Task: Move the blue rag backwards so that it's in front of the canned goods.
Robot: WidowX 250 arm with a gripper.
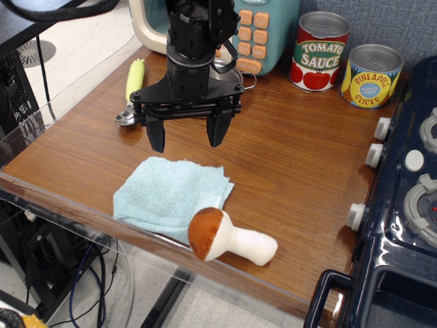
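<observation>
The blue rag (167, 196) lies flat near the table's front edge, pale light-blue, roughly square with layered edges. The canned goods stand at the back right: a red-and-green Tomato Sauce can (319, 52) and a yellow Pineapple Slices can (371, 76). My gripper (187, 136) hangs above the table just behind the rag, its two black fingers spread apart and empty. It is not touching the rag.
A plush mushroom (229, 238) lies against the rag's front right corner at the table edge. A small steel pot (229, 76) sits behind the gripper, mostly hidden. A spoon with a yellow handle (132, 89) lies at left. A toy microwave (256, 31) stands at the back. A dark blue toy stove (403, 198) fills the right side.
</observation>
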